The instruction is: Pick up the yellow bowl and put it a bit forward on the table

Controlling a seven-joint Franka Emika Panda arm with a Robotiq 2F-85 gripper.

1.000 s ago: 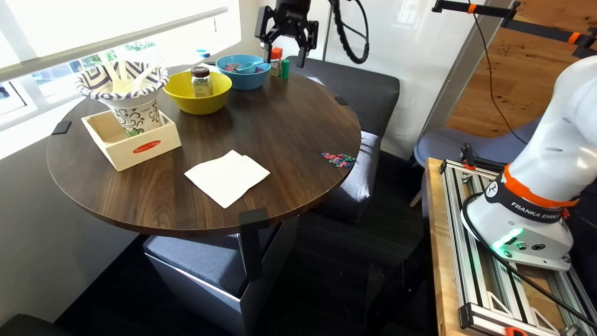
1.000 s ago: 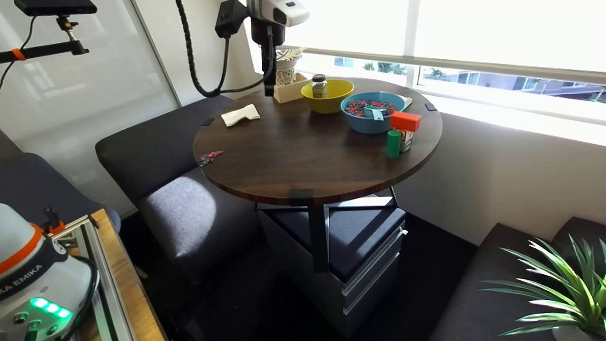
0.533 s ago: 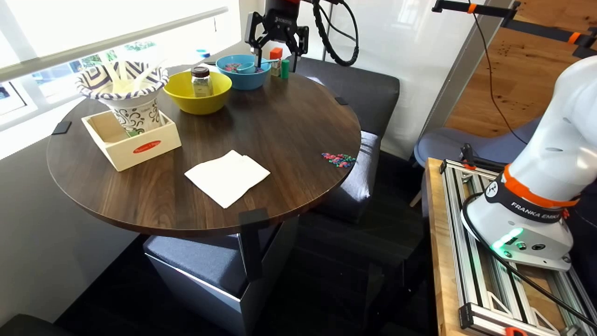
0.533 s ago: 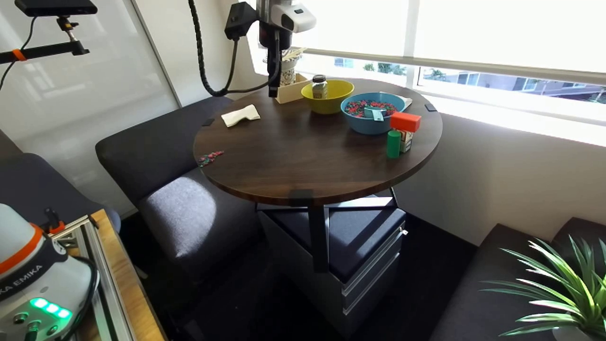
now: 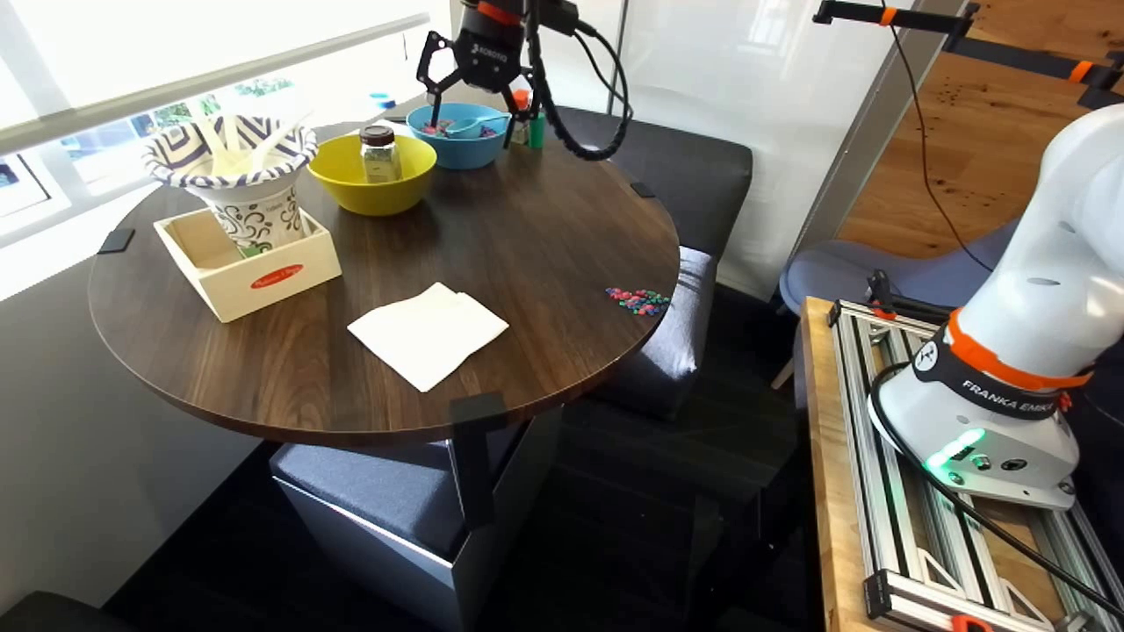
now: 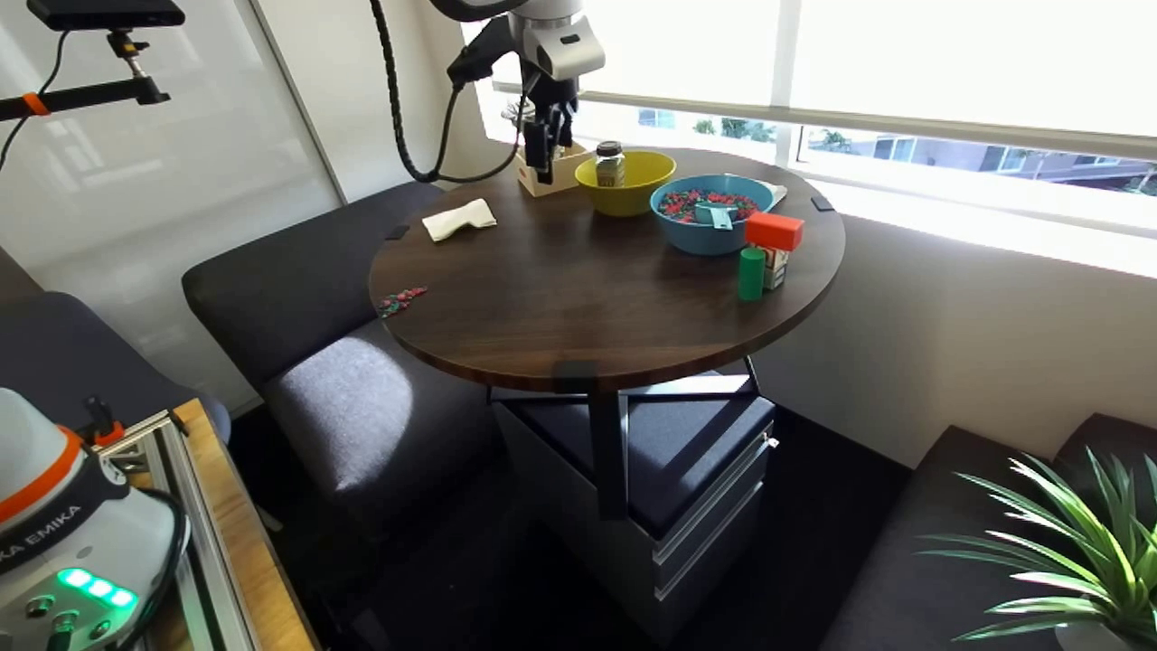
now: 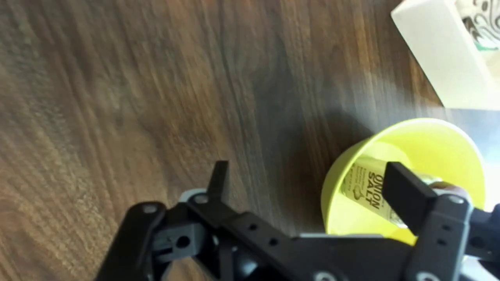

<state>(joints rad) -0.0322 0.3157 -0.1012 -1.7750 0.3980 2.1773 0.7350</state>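
In an exterior view, a pale wooden box (image 5: 279,279) sat left of the yellow bowl (image 5: 373,198), near it, with a patterned cup (image 5: 261,213) standing inside. The yellow bowl itself rested on the round brown desk (image 5: 553,241), a brown-lidded jar (image 5: 380,158) upright within it. In an exterior view, folded white paper (image 5: 428,333) lay in front of the yellow bowl, slightly right of it, and the blue bowl (image 5: 463,156) stood just beside, behind and to the right. It held small colourful pieces (image 6: 684,204) and a pale blue scoop (image 6: 716,215). The tool (image 5: 471,134) hung over the desk, near the yellow bowl but apart from it, fingers spread wide and gripping nothing; in the wrist view one fingertip (image 7: 406,189) hid part of the yellow bowl's inside while the other showed against dark wood. Farther right of the yellow bowl, in both exterior views, stood a red-topped container (image 6: 775,237) and a green cylinder (image 6: 751,276), side by side. In an exterior view, scattered coloured beads (image 5: 639,301) lay well apart to its right, the arm's white base (image 5: 1036,448) rightmost.
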